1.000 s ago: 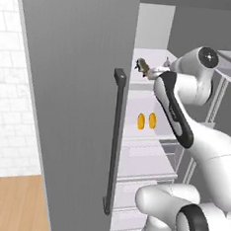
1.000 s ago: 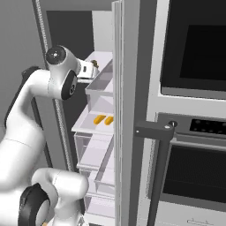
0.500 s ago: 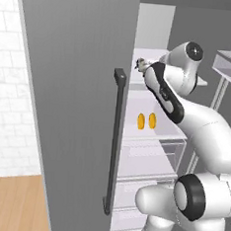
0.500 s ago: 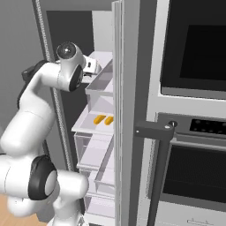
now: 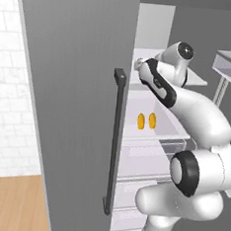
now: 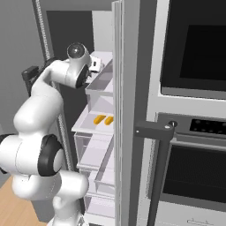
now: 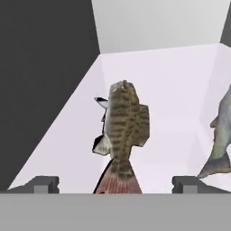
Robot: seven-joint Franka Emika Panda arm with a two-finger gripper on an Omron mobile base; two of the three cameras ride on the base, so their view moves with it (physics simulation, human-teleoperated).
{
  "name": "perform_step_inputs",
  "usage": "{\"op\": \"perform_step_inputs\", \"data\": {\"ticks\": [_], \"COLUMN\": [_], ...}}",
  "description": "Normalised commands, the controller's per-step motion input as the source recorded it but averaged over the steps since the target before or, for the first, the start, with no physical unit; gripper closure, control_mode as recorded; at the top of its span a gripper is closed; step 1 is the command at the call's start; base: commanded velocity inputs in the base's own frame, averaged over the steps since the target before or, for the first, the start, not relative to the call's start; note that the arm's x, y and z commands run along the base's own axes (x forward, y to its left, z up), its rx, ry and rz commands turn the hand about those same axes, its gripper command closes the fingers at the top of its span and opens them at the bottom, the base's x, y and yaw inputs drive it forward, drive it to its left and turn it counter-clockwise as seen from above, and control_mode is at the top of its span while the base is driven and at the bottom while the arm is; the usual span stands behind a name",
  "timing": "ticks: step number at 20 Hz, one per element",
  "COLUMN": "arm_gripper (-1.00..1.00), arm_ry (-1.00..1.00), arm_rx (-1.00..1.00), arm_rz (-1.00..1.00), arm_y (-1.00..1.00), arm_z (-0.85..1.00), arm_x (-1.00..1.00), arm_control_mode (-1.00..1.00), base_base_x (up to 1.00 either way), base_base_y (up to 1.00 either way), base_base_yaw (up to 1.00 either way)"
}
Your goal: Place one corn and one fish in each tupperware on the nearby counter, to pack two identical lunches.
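From the left base view, the arm reaches into the open fridge, its gripper (image 5: 139, 66) up at the top shelf (image 5: 197, 81). Two corn cobs (image 5: 146, 120) sit side by side on the shelf below, untouched. The fridge door (image 5: 74, 99) stands close beside the arm, and I'd worry about an elbow brushing it on the way out.

From the right base view, the gripper (image 6: 94, 66) sits just above a door bin (image 6: 100, 86); the corn (image 6: 103, 119) lies lower down. A hasty withdrawal could clip that bin.

In the hand view, the jaws stand wide, fingertips (image 7: 43, 184) either side of a brown barred fish (image 7: 123, 128) lying tail toward the hand. A second, greyer fish (image 7: 222, 137) lies near on the right. Nothing is gripped. The tail is narrow; closing there might let it slip, or a skewed approach might nudge the neighbour.
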Motion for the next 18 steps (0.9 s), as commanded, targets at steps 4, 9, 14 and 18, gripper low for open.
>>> {"op": "perform_step_inputs", "data": {"ticks": [4, 9, 14, 18], "arm_gripper": [-1.0, -1.0, 1.0, 1.0], "arm_ry": [0.04, 0.04, 0.08, 0.04], "arm_rx": [-0.01, -0.01, -0.01, -0.09], "arm_rz": [0.02, 0.01, 0.0, 0.01], "arm_y": [0.0, 0.0, 0.0, 0.06], "arm_z": [-0.32, -0.3, -0.29, -0.57], "arm_x": [0.5, 0.46, 0.46, 0.13], "arm_control_mode": [-1.0, -1.0, -1.0, -1.0], "base_base_x": [0.0, 0.0, 0.0, 0.0], "base_base_y": [0.0, 0.0, 0.0, 0.0], "base_base_yaw": [0.0, 0.0, 0.0, 0.0]}}
